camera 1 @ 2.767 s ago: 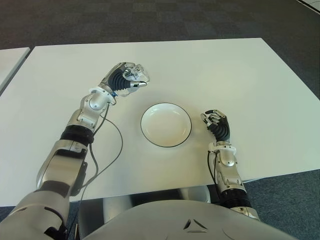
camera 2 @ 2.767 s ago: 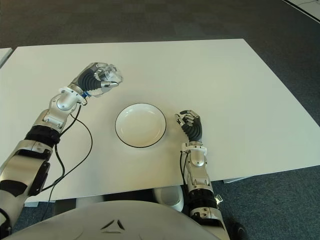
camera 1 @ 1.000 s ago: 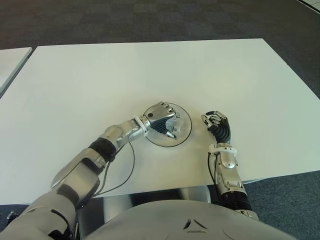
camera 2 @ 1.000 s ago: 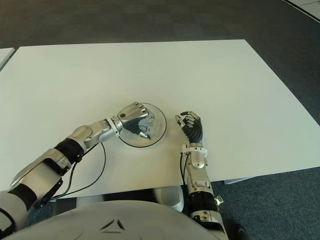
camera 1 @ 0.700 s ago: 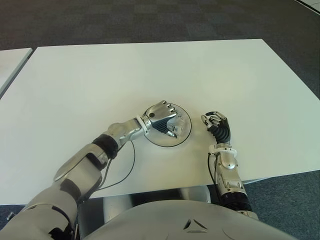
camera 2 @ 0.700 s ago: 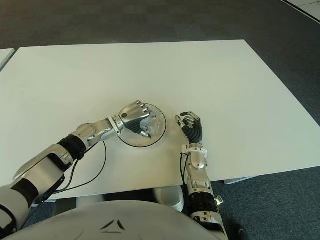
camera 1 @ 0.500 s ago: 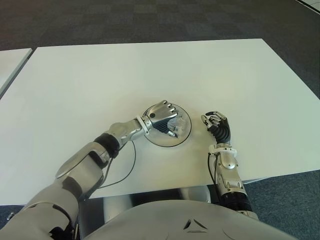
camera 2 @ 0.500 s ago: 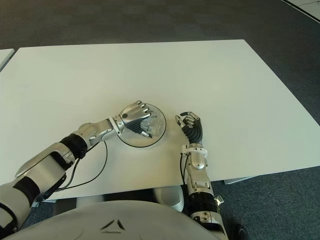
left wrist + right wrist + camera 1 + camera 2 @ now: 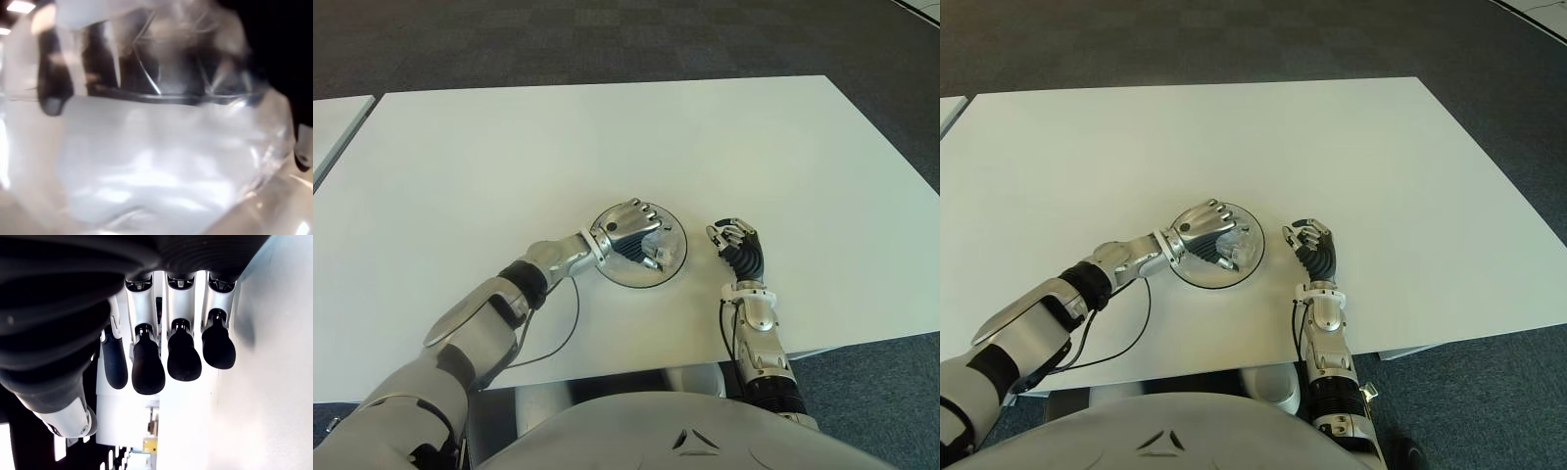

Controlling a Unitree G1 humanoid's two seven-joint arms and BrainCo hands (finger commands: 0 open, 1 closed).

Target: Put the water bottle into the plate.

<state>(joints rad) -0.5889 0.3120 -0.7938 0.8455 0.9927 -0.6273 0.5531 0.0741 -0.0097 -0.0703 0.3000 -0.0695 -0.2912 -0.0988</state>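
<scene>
Your left hand (image 9: 631, 231) is over the plate (image 9: 676, 257), fingers wrapped around the bottle (image 9: 156, 147). Right hand (image 9: 737, 247) right of the plate on the desk (image 9: 783, 157), fingers curled, empty.

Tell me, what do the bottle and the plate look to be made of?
The bottle, gripped by the left robot hand over the plate, looks like thin clear plastic: see-through, creased, glinting. The plate seems glazed ceramic, glossy white with a dark rim, though melamine could look alike. The right robot hand shows beside the plate's right.
</scene>
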